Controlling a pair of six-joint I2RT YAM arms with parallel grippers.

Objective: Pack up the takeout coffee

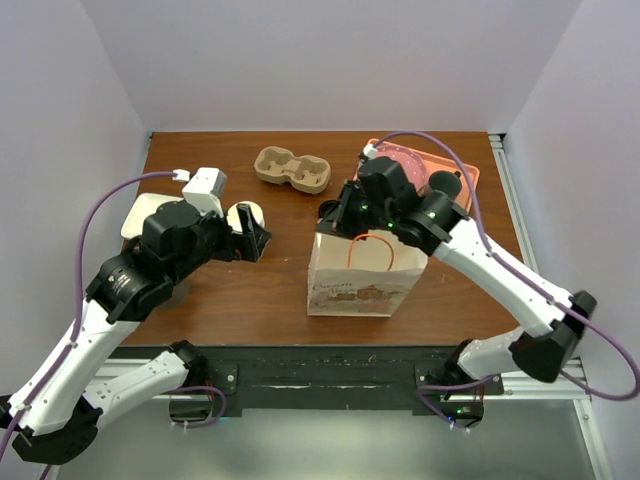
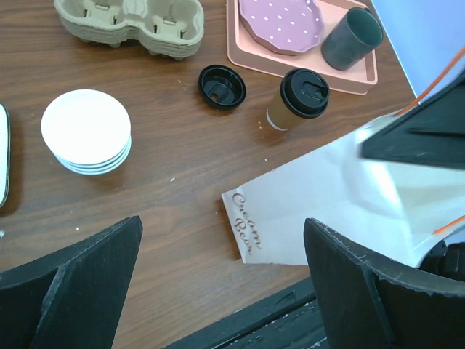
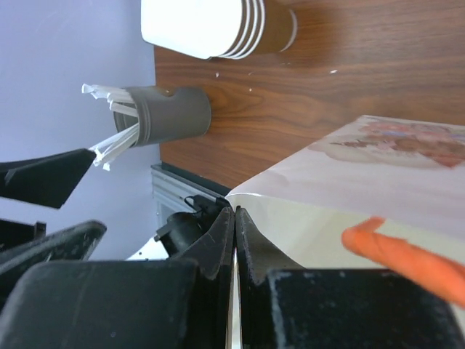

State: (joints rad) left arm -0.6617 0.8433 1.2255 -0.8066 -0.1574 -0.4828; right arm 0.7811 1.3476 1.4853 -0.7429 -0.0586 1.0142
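Note:
The takeout coffee (image 2: pixel 296 99), tan with a black lid, stands on the table next to the pink tray (image 2: pixel 240 54); in the top view the right arm hides it. A white paper bag (image 1: pixel 360 275) with orange handles stands in front of it and also shows in the left wrist view (image 2: pixel 327 211). My right gripper (image 1: pixel 337 218) is shut on the bag's rim (image 3: pixel 234 218) at its left top edge. My left gripper (image 1: pixel 255 235) is open and empty, hovering left of the bag, its fingers (image 2: pixel 73 291) wide apart.
A loose black lid (image 2: pixel 221 86) lies left of the coffee. A stack of white cups (image 2: pixel 86 131) stands by the left gripper. A brown pulp carrier (image 1: pixel 292 168) sits at the back. The tray holds a purple dotted plate (image 2: pixel 282 23) and a grey cup (image 2: pixel 351 38).

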